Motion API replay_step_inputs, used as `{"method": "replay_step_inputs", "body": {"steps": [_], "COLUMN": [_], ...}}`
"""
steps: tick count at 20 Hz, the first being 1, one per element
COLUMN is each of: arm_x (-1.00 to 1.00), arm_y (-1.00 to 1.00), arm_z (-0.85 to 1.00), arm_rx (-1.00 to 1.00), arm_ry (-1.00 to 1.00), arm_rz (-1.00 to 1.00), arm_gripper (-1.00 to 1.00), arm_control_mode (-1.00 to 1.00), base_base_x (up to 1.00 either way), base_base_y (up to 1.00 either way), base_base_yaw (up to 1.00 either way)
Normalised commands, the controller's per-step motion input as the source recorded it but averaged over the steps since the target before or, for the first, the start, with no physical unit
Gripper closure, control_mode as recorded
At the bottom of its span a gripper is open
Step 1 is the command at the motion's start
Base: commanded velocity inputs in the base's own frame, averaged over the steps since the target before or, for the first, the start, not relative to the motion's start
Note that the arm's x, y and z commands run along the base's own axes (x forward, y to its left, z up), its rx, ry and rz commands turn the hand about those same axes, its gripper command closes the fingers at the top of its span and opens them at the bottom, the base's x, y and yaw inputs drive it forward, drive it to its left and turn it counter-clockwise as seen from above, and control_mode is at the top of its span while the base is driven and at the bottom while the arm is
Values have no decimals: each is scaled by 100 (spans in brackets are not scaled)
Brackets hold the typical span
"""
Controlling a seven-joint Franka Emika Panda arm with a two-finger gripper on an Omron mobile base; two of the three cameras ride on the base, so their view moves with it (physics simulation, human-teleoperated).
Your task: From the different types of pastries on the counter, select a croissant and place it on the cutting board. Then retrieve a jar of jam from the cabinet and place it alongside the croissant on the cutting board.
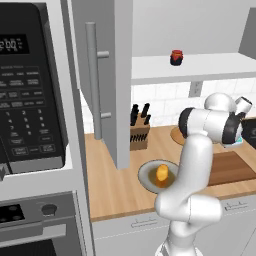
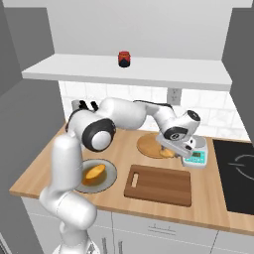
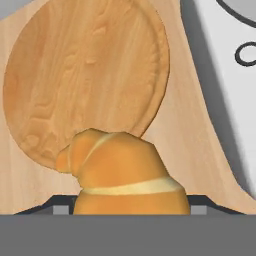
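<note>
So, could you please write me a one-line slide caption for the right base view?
The gripper carries the croissant above the round wooden disc, beyond the bare cutting board.

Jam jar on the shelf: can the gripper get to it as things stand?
Probably not yet. The gripper appears shut on the croissant, low over the round disc. The jar of jam stands alone on the white shelf with the cabinet door open, so the path itself looks free.
</note>
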Motion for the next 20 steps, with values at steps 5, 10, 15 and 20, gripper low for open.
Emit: {"method": "replay_step_inputs", "body": {"steps": [5,10,15,20], "arm_x": [-100,-20,-33,-23], "arm_y": [-30,-1,-19,-25], "arm_z": [0,-4,-10,-17], "arm_rx": [6,0,0,-3], "arm_ry": [-3,0,0,0], "arm_rz": [0,0,0,0], "arm_gripper": [100,100,100,100], "arm_control_mode": [-100,-100,-100,-100], "base_base_x": [0,0,0,0], "base_base_y": [0,0,0,0], "base_base_yaw": [0,0,0,0]}}
